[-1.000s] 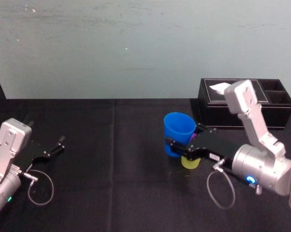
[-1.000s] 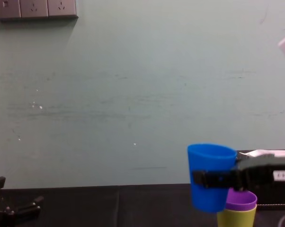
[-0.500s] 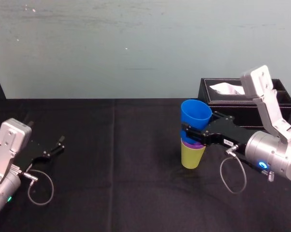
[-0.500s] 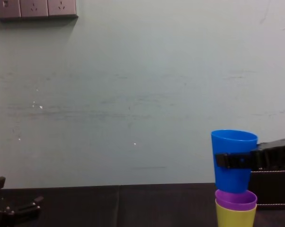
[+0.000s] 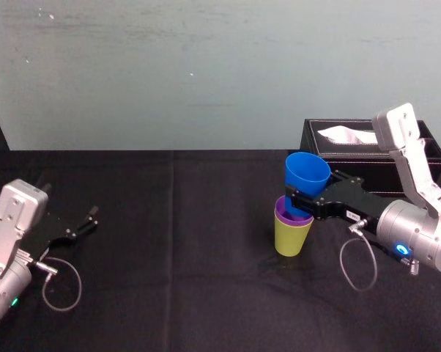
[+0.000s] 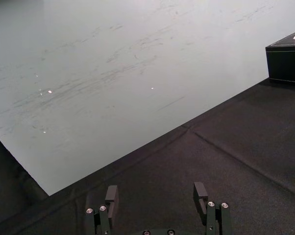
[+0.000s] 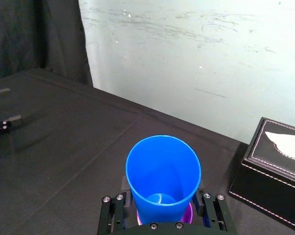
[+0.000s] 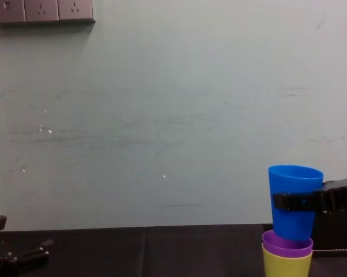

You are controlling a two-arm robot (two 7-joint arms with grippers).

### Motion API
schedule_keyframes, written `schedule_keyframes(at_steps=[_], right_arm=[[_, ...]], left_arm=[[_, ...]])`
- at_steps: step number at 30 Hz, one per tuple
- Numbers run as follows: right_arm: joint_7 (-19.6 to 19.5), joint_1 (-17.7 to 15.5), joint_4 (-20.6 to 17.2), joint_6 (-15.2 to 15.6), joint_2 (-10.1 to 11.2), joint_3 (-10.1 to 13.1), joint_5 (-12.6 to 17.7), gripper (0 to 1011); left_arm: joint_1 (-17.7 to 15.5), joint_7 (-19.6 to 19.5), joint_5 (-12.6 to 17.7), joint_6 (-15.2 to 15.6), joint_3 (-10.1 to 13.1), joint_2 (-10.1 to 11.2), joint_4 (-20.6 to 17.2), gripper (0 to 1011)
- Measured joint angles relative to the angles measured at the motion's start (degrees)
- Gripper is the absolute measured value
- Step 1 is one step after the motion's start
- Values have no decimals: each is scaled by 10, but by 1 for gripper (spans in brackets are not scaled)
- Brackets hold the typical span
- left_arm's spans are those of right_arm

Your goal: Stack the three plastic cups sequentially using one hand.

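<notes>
Clamped between the slim black fingers of the right gripper [image 5: 302, 200]: a smooth, tapered blue plastic cup [image 5: 307, 178], base just dipping into the purple cup [image 5: 282, 213] directly below the fingertips. Nested in turn inside the yellow-green cup [image 5: 291, 237] on the black cloth [image 5: 184, 279]. Lower than half a second ago, then clear above the purple rim. Behind the fingers, a black leather tissue box [image 5: 338, 150]. Parked far left, fingers spread: the left gripper [image 5: 83, 222].

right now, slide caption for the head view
Right gripper holds the blue cup at the mouth of the purple cup nested in the yellow-green cup; left gripper parked at left.
</notes>
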Motion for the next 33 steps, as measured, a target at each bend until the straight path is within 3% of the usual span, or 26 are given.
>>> schedule_keyframes(at_steps=[18,33], right_arm=[[0,13,42,-15,-11,-11,-6,723],[2,17,55,-16,-17,-19,-15,723]], left_arm=[[0,0,0,0,0,0,0,1000],[0,0,0,0,0,0,0,1000]])
